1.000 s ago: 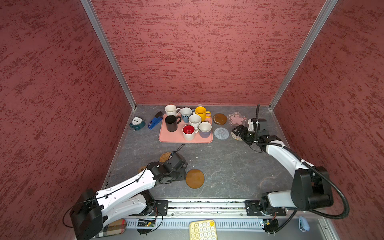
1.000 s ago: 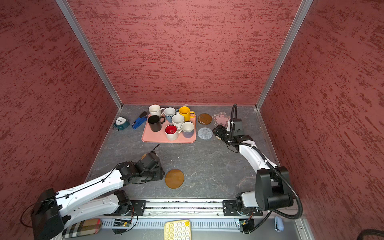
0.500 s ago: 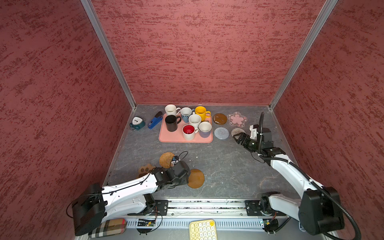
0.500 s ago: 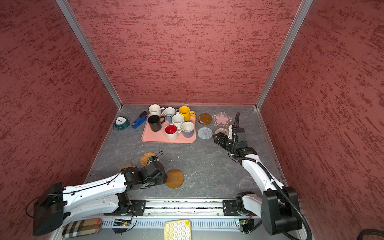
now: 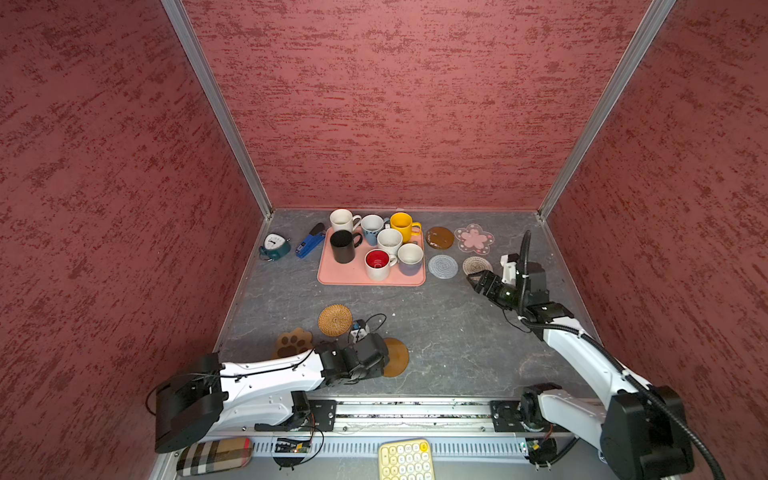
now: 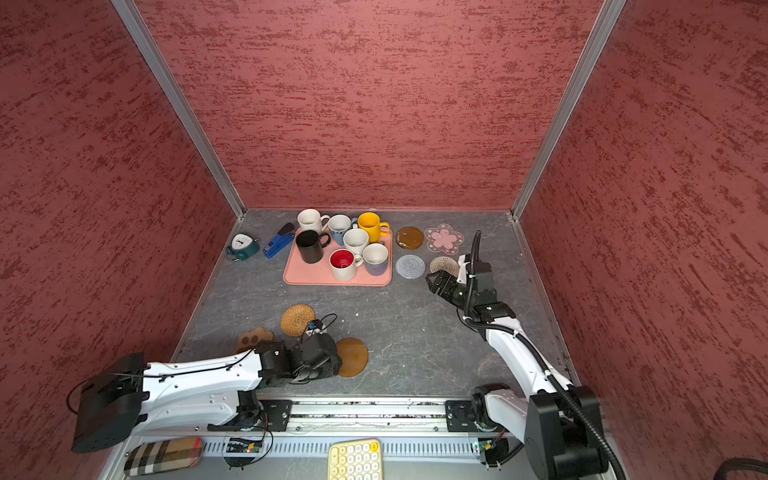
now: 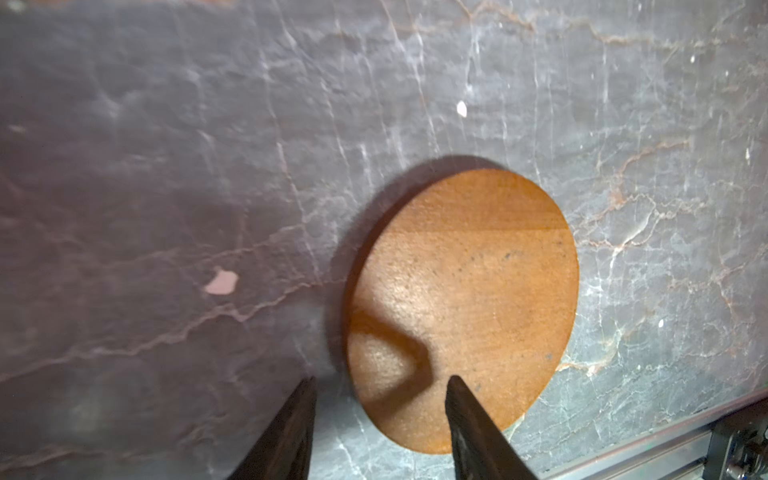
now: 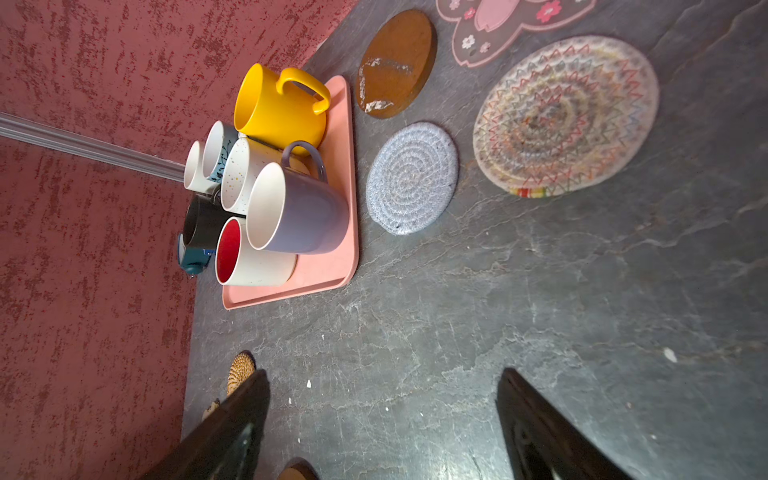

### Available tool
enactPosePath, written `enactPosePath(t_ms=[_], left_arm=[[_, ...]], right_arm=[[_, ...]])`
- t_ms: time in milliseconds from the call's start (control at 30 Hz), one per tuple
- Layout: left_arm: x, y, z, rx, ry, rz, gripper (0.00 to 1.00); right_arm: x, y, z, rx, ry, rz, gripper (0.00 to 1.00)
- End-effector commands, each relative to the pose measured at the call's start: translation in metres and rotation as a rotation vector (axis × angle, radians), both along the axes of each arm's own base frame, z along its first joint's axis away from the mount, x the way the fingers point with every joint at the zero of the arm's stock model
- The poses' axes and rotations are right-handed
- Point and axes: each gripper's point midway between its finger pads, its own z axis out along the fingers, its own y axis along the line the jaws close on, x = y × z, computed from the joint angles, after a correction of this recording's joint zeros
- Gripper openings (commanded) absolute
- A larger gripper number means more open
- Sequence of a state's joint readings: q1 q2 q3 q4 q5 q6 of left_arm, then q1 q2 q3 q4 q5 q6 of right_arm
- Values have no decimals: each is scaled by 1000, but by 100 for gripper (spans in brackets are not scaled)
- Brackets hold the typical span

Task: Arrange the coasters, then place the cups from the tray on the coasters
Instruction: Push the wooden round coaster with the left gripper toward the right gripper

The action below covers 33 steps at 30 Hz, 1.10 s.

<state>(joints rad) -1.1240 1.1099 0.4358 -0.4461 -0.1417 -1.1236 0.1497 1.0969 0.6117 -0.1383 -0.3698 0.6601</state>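
Disc (image 7: 461,307) edge beneath left claw (image 7: 381,379)

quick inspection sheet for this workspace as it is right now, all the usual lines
surface: grey stone-look tabletop, a few pale specks
job's things: seven mugs grouped on the pink tray, none on a coaster; right of the tray lie a brown disc, flower mat, grey crochet mat and beige woven mat; nearer the front lie a rattan mat, paw mat and amber disc
clutter: teal clock, blue stapler, checked case, yellow keypad
end effectors: left end effector open over the amber disc's edge; right end effector open, empty, over bare tabletop
cables: black hose on the right arm; thin wire loop at the left wrist
surroundings: red textured walls, metal rail in front
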Motion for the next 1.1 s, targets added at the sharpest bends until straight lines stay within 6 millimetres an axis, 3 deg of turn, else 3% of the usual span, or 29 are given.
enactPosePath(t_ms=[0, 533, 833, 1067], left_arm=[[1, -9, -2, -18, -11, 19, 49], [8, -77, -10, -94, -21, -22, 45], [29, -147, -14, -143, -27, -86, 44], [50, -194, -18, -182, -39, -119, 42]], right_arm=[[-3, 3, 7, -3, -46, 25, 87], [-26, 0, 10, 2, -43, 27, 87], [-44, -1, 6, 13, -19, 29, 87], [-60, -12, -5, -19, 33, -22, 87]])
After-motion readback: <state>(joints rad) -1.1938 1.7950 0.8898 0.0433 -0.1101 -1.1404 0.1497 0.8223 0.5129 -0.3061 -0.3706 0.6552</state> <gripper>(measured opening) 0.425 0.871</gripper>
